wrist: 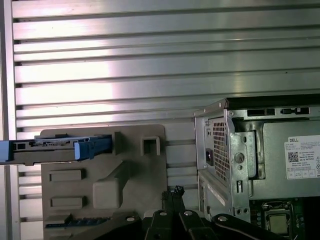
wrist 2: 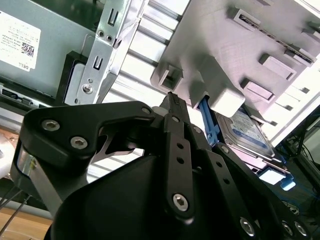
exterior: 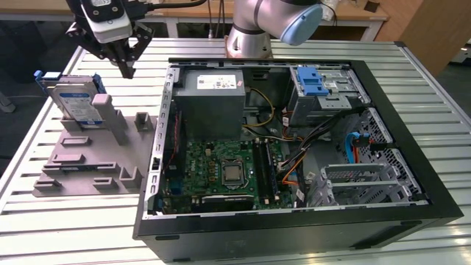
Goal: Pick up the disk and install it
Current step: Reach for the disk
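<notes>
The disk (exterior: 77,106), a silver-grey drive with a white-and-blue label in a blue carrier, stands on edge in a slot of the grey holder (exterior: 81,165) at the exterior view's left. My gripper (exterior: 127,70) hangs above and just to the exterior view's right of it, between the disk and the computer case. Its black fingers meet at the tips, shut with nothing held. In the second wrist view the fingertips (wrist 2: 172,99) point toward the holder, with the disk (wrist 2: 246,134) beyond them. In the first wrist view the disk (wrist: 55,149) shows edge-on, apart from the gripper (wrist: 175,192).
An open black computer case (exterior: 294,226) lies on the slatted metal table (exterior: 74,232). Inside are a grey power supply box (exterior: 213,105), a motherboard (exterior: 224,174), cables, and a metal drive cage with a blue latch (exterior: 315,83). The arm's base (exterior: 250,33) stands behind the case.
</notes>
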`<state>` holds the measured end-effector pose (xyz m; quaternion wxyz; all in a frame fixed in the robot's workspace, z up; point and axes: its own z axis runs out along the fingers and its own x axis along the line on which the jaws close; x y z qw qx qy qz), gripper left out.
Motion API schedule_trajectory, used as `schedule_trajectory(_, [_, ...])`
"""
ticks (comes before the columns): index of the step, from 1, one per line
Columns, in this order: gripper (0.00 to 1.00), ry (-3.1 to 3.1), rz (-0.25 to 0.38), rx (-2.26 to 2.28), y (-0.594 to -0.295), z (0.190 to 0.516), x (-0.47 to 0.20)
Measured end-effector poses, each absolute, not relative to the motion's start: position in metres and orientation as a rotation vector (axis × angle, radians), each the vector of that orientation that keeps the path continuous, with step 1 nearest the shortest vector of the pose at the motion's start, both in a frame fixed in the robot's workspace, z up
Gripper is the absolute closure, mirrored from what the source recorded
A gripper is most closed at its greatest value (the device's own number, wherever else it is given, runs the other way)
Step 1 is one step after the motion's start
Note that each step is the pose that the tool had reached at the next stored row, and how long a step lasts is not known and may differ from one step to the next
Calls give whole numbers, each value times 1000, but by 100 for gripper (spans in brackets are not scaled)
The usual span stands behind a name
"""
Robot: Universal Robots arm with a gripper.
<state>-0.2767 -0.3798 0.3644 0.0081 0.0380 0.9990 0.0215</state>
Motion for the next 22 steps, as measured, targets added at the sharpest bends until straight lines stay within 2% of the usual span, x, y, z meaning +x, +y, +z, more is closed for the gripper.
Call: schedule_trajectory(22, [89,3122,67,119,-380,362,-282])
